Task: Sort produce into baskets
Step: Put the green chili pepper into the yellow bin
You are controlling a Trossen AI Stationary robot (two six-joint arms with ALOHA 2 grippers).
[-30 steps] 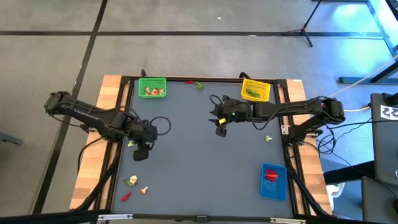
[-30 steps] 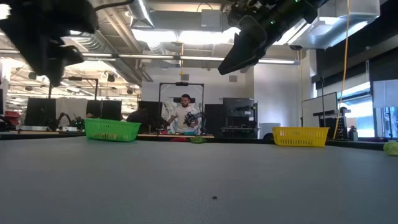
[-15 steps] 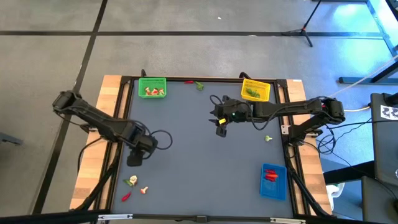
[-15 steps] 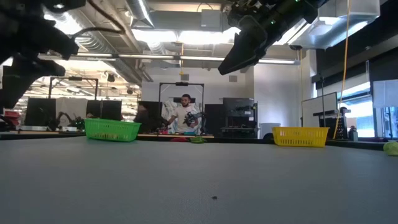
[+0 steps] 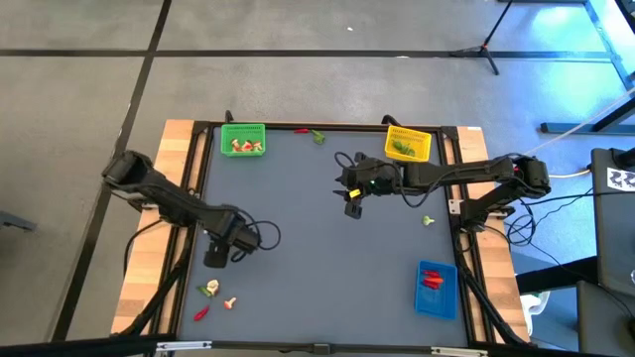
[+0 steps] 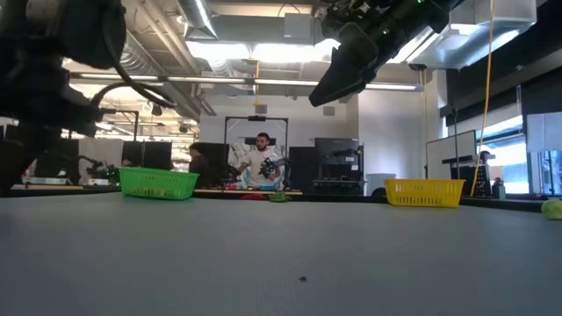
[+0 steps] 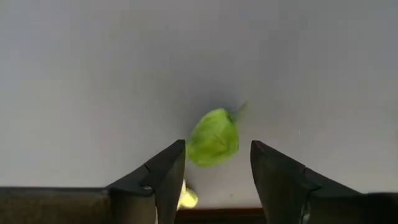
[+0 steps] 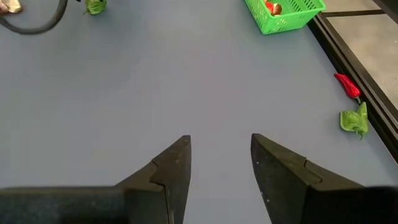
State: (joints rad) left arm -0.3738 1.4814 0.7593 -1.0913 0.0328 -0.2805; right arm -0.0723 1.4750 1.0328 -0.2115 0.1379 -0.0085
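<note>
Grey matting covers the table (image 5: 317,268), framed by black rails and pale wooden edges, with a bare concrete floor around it.

Left gripper (image 5: 215,258) hangs over the lower left part of the mat in the high view; its own camera shows the two dark fingers (image 7: 163,177) set apart with nothing clamped, a small green leafy piece (image 7: 212,137) lying on the mat just beyond the gap. A second pale green bit (image 7: 187,198) peeks out at the bottom edge of that picture beside one finger. Right gripper (image 5: 351,209) sits above the upper middle of the mat, fingers (image 8: 174,165) likewise parted and empty.

Outward from the left gripper, at the lower left of the high view, lie a green-and-white piece (image 5: 208,290), a beige mushroom-like piece (image 5: 229,302) and a red chili (image 5: 201,313). The green basket (image 5: 243,139) stands at the top left of the mat with red and pale pieces inside. A red chili piece (image 5: 301,130) and a green leaf (image 5: 318,136) rest along the top edge between that basket and the yellow basket (image 5: 408,145), which holds green pieces. One green piece (image 5: 429,220) lies near the right rail. The blue basket (image 5: 436,289) at the lower right holds red pieces.

A square black-and-white marker tag (image 5: 621,179) shows at the right edge; no readable words appear. In the low view, a person (image 6: 261,162) sits in the room behind the table.
</note>
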